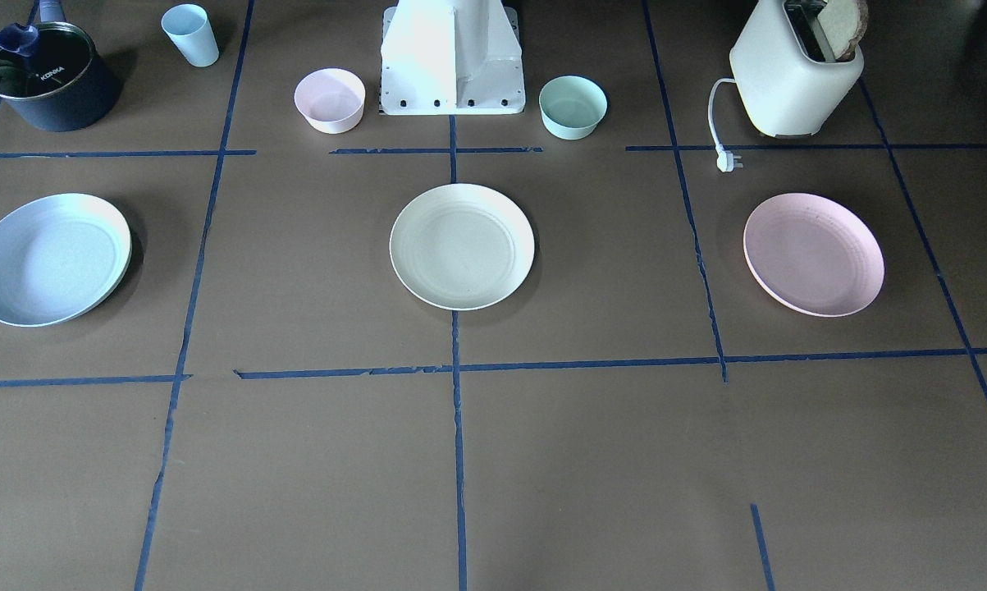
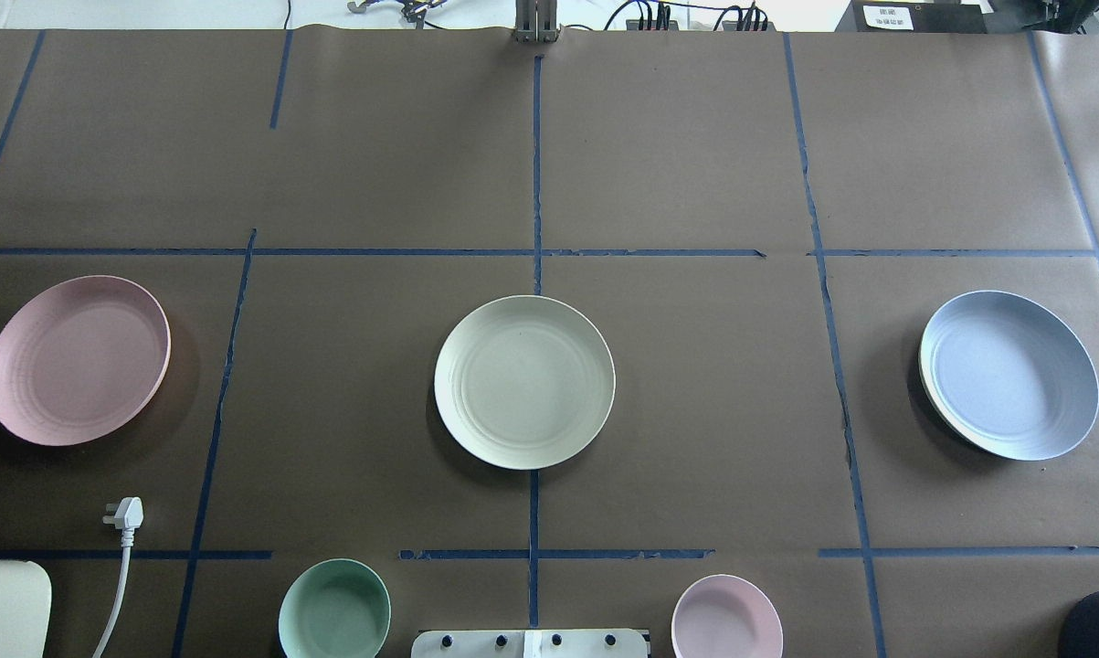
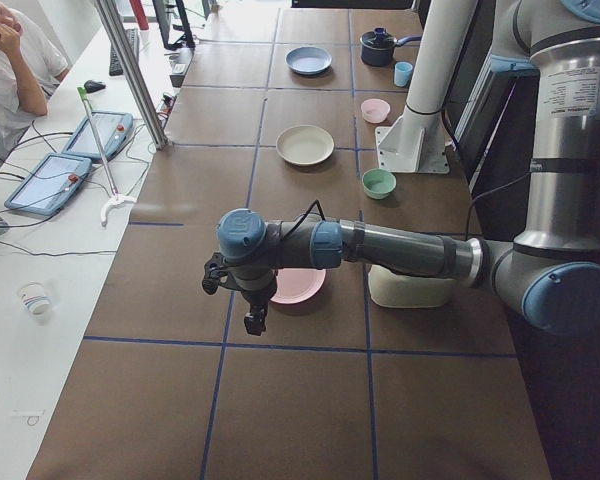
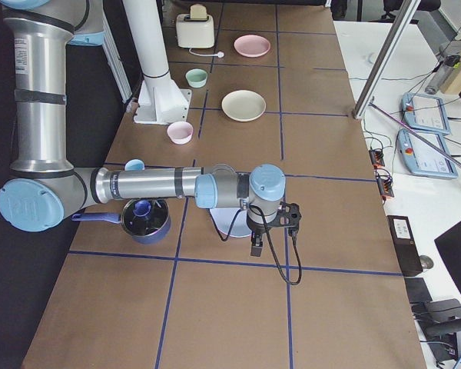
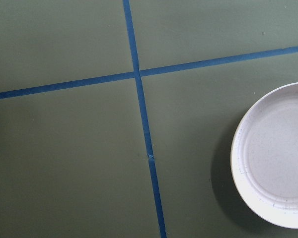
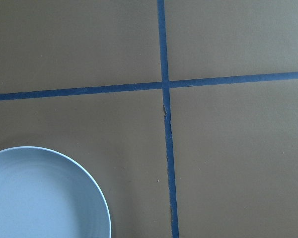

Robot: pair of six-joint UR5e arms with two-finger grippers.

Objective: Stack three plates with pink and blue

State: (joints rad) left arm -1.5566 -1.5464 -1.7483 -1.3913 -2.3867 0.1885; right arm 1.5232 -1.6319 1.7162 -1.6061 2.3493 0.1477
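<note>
Lying flat, faces up, apart: pink plate [image 2: 79,360], cream plate [image 2: 524,381], blue plate [image 2: 1009,375]

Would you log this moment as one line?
stack: not begun | pink plate: left | cream plate: centre | blue plate: right | left tool, right tool: over table, grip unclear

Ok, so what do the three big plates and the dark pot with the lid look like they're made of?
The cream plate, pink plate and blue plate look like plastic or a fibre composite: matte, no sharp glare, faint moulded rings, specks on the pink one. Ceramic can't be ruled out. The dark pot is likely coated metal; its lid looks like glass, glossy and reflective.
</note>
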